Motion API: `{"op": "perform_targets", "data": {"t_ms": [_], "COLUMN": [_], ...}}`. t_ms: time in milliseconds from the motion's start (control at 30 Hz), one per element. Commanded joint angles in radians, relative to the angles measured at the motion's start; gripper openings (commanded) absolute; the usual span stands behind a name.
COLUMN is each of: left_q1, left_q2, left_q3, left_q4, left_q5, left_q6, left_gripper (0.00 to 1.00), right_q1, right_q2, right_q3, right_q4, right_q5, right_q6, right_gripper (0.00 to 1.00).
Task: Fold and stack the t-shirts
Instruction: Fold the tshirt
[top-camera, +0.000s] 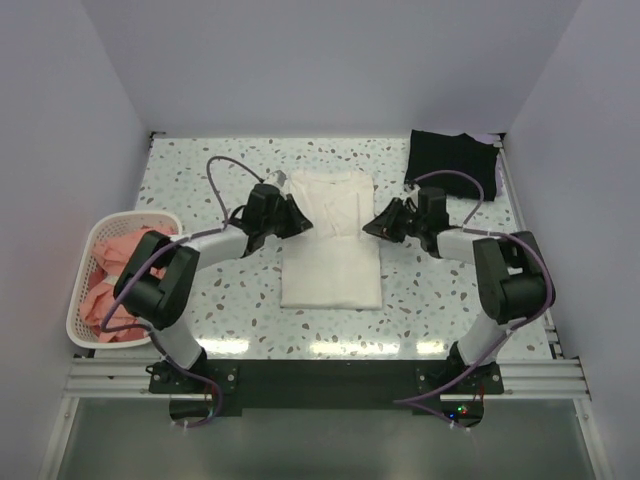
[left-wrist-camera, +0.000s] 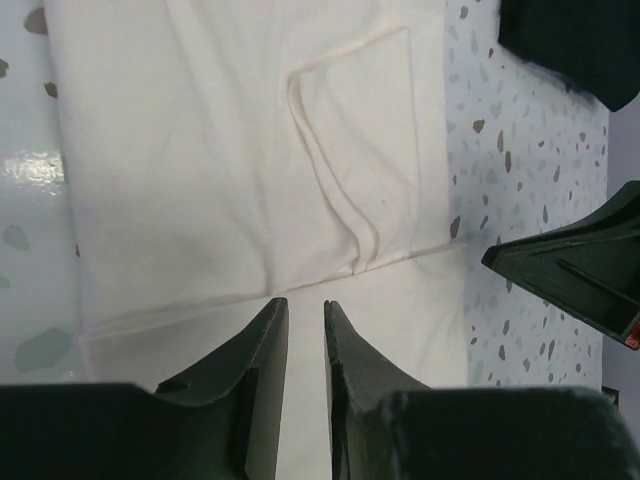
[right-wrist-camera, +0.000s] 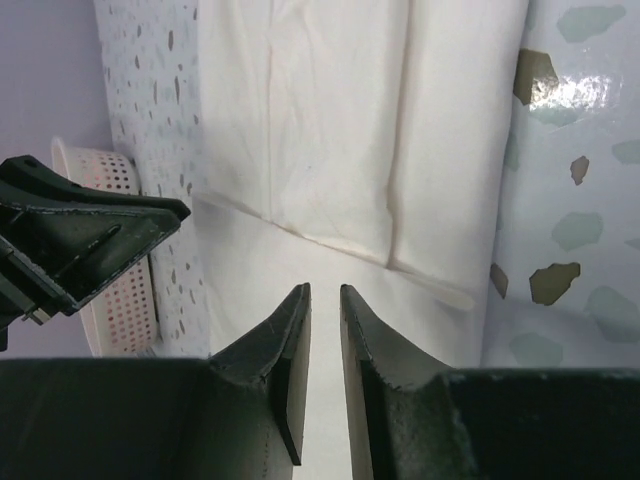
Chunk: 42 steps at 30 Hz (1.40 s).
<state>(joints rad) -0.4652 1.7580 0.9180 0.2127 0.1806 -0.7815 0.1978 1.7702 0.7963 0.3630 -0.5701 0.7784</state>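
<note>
**Q:** How do your hands stand?

**A:** The fingers of my left gripper (left-wrist-camera: 305, 305) are a slim gap apart. I see pale cloth through the gap and nothing pinched in it. My right gripper (right-wrist-camera: 324, 290) is the same: narrowly parted and gripping nothing. The 2 face each other across the white t-shirt (top-camera: 330, 262), left gripper at its left edge and right gripper at its right.

**Q:** And where are the shirts?

**A:** The white one lies mid-table as a long rectangle, with its sides folded in. The black t-shirt (top-camera: 450, 158) sits folded in the far right corner. The salmon-pink t-shirts (top-camera: 118, 262) are heaped in the basket (top-camera: 78, 318) at the near left.

**Q:** What could go wrong?

**A:** A fingertip could drag a loose layer as I pull away, and that would open the fold. If my 2 grippers bite at different layers, the next fold would likely skew. The tucked sleeve in my left wrist view looks ready to slip out.

**Q:** What can't you make out?

**A:** I cannot tell whether my fingertips touch the cloth. No print shows on the white shirt. My arms cover its side edges from above. I cannot count the pink shirts, and the black one is cut off in my left wrist view.
</note>
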Motion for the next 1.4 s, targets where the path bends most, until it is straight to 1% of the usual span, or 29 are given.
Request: {"op": "perform_targets", "data": {"t_ms": [0,33,100,133,167,200,233,300,333,467,567,667,800,833,933,1167,1300,1367], "left_q1": [0.022,0.023,0.023,0.023,0.023,0.020,0.022,0.022,0.022,0.022,0.020,0.016,0.013,0.013,0.010,-0.009,-0.023,-0.030], "left_q2": [-0.115,-0.142,-0.176,-0.198,-0.242,-0.265,-0.305,-0.348,-0.395,-0.520,-0.581,-0.627,-0.677,-0.677,-0.663,-0.654,-0.651,-0.651], "left_q3": [0.001,-0.002,-0.024,-0.062,-0.086,-0.138,-0.163,-0.247,-0.273,-0.396,-0.482,-0.530,-0.597,-0.616,-0.637,-0.659,-0.669,-0.674], "left_q4": [-0.087,-0.145,-0.173,-0.196,-0.197,-0.200,-0.211,-0.211,-0.245,-0.262,-0.277,-0.265,-0.228,-0.193,-0.159,-0.136,-0.137,-0.136], "left_q5": [-0.082,-0.092,-0.101,-0.102,-0.102,-0.098,-0.086,-0.057,-0.038,0.000,0.046,0.082,0.103,0.112,0.149,0.145,0.137,0.134], "left_q6": [-0.004,-0.010,-0.015,-0.022,-0.028,-0.032,-0.039,-0.038,-0.036,-0.033,-0.033,-0.036,-0.038,-0.036,-0.039,-0.048,-0.058,-0.065], "left_gripper": [0.26,0.26,0.30,0.32,0.35,0.36,0.37,0.38,0.39,0.43,0.45,0.45,0.46,0.46,0.45,0.43,0.41,0.40], "right_q1": [-0.006,-0.005,-0.005,-0.005,-0.005,-0.003,-0.004,-0.003,-0.003,0.000,0.009,0.034,0.069,0.074,0.104,0.133,0.138,0.138], "right_q2": [-0.144,-0.162,-0.202,-0.248,-0.280,-0.310,-0.372,-0.431,-0.492,-0.622,-0.682,-0.712,-0.733,-0.732,-0.723,-0.689,-0.689,-0.687], "right_q3": [0.026,0.027,0.027,0.018,-0.015,-0.037,-0.081,-0.126,-0.175,-0.287,-0.357,-0.416,-0.479,-0.496,-0.525,-0.554,-0.563,-0.568], "right_q4": [-0.154,-0.218,-0.281,-0.326,-0.338,-0.360,-0.383,-0.441,-0.455,-0.521,-0.570,-0.584,-0.555,-0.538,-0.497,-0.427,-0.421,-0.418], "right_q5": [0.101,0.111,0.133,0.134,0.139,0.138,0.142,0.147,0.141,0.118,0.084,0.078,0.087,0.088,0.095,0.114,0.128,0.136], "right_q6": [-0.053,-0.068,-0.085,-0.094,-0.093,-0.094,-0.094,-0.099,-0.099,-0.097,-0.094,-0.084,-0.047,-0.033,-0.002,0.042,0.050,0.051], "right_gripper": [0.24,0.25,0.30,0.34,0.41,0.43,0.45,0.47,0.47,0.47,0.48,0.48,0.48,0.48,0.48,0.48,0.46,0.43]}}
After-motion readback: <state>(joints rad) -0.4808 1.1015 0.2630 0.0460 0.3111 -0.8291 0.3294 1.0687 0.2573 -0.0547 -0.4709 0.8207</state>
